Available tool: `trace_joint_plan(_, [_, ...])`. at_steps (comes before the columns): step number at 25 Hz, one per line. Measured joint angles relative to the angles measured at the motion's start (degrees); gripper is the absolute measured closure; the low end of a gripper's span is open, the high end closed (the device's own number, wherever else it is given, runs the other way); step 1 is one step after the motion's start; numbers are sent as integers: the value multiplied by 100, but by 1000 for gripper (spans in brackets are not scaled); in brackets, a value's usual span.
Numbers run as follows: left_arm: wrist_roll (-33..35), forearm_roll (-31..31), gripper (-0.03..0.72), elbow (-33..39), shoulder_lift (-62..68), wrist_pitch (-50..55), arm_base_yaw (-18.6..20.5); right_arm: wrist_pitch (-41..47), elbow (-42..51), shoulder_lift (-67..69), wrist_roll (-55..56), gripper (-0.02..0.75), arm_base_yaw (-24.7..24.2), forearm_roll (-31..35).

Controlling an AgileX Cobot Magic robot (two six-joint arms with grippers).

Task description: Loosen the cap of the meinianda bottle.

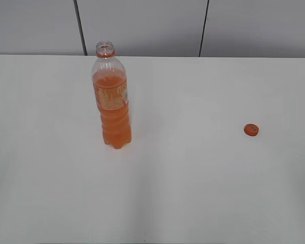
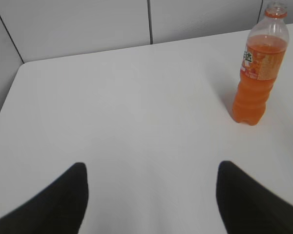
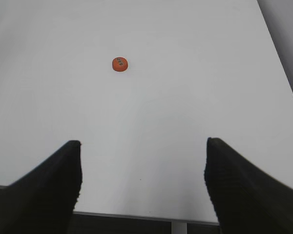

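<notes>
The cap [image 1: 251, 130] lay flat on the white table [image 1: 193, 193], well off the bottle [image 1: 112, 99], out at four o'clock from it. The bottle stood upright, neck bare, at ten o'clock on the table. Left gripper [image 2: 151, 195] was spread wide, holding nothing. Right gripper [image 3: 142, 187] was likewise wide apart and empty, the cap [image 3: 119, 64] lying ahead at eleven o'clock.
</notes>
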Motion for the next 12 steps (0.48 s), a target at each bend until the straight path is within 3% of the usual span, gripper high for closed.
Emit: trace_joint_plan(12, [0, 0, 188, 0, 0, 0, 0, 0, 0, 0, 0, 150, 0, 0])
